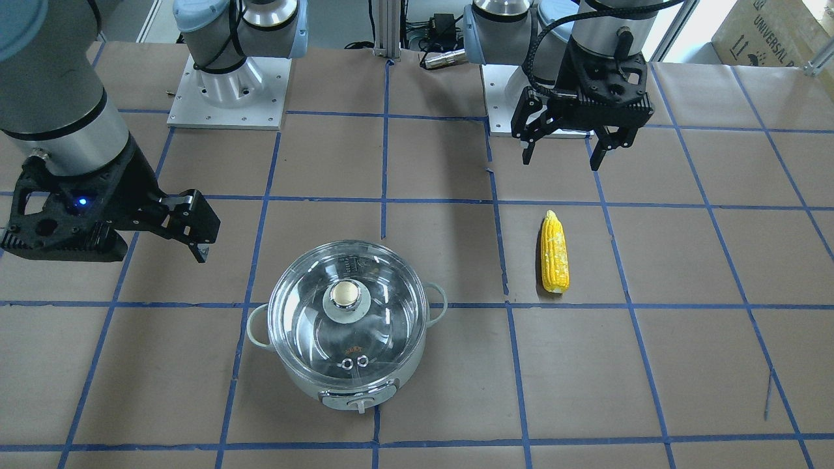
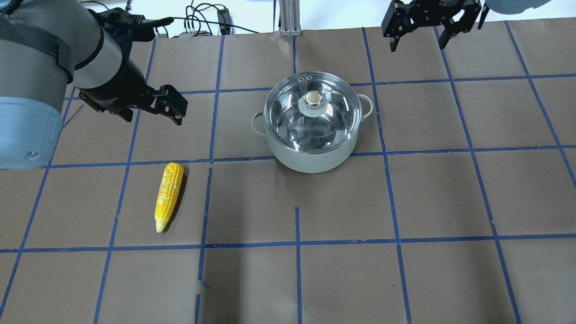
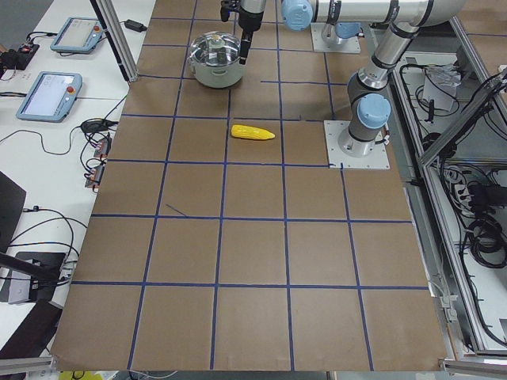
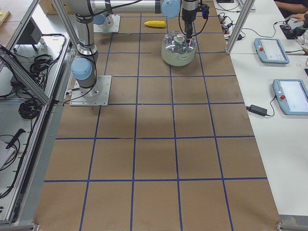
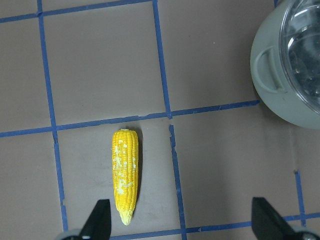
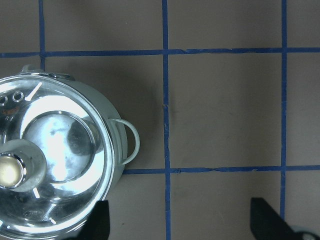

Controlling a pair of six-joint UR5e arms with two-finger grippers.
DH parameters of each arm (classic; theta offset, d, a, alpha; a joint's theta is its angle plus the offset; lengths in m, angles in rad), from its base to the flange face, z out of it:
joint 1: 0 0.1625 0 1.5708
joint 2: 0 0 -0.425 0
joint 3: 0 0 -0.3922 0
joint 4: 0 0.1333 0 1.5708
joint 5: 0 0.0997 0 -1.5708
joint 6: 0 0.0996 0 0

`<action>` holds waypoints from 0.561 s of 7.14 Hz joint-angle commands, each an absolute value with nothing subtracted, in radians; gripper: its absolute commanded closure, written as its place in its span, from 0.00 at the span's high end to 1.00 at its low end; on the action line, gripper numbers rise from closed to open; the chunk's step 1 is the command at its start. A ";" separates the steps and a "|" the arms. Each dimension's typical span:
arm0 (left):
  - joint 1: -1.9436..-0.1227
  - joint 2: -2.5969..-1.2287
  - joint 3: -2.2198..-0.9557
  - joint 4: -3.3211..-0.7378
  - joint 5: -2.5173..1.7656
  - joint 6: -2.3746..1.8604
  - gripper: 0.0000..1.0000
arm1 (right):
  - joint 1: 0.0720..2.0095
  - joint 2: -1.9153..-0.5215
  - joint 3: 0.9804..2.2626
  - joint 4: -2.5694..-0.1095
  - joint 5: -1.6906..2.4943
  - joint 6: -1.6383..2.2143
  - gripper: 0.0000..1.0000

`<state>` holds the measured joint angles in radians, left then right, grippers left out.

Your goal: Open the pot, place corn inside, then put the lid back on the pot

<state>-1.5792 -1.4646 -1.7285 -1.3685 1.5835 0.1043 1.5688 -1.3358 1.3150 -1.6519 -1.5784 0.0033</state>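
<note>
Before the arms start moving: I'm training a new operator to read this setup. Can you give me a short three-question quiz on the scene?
1. True or false: the lid sits on the pot.
2. Where is the corn? A) inside the pot B) lying on the table, apart from the pot C) held between a gripper's fingers
3. Fill in the blank: the left gripper and the right gripper are both ____ and hold nothing.
Key: 1 true; 2 B; 3 open.
</note>
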 commanded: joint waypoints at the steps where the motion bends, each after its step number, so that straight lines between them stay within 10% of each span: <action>1: -1.571 -1.500 -1.724 -1.359 1.574 0.103 1.00 | 1.578 -1.363 1.315 -1.651 -1.575 0.003 1.00; 4: -1.572 -1.485 -1.723 -1.359 1.581 0.104 1.00 | 1.623 -1.434 1.350 -1.641 -1.577 0.006 1.00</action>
<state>-1.5716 -1.4916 -1.7225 -1.3595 1.5780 0.1038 1.6139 -1.4043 1.3261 -1.6435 -1.5782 0.0054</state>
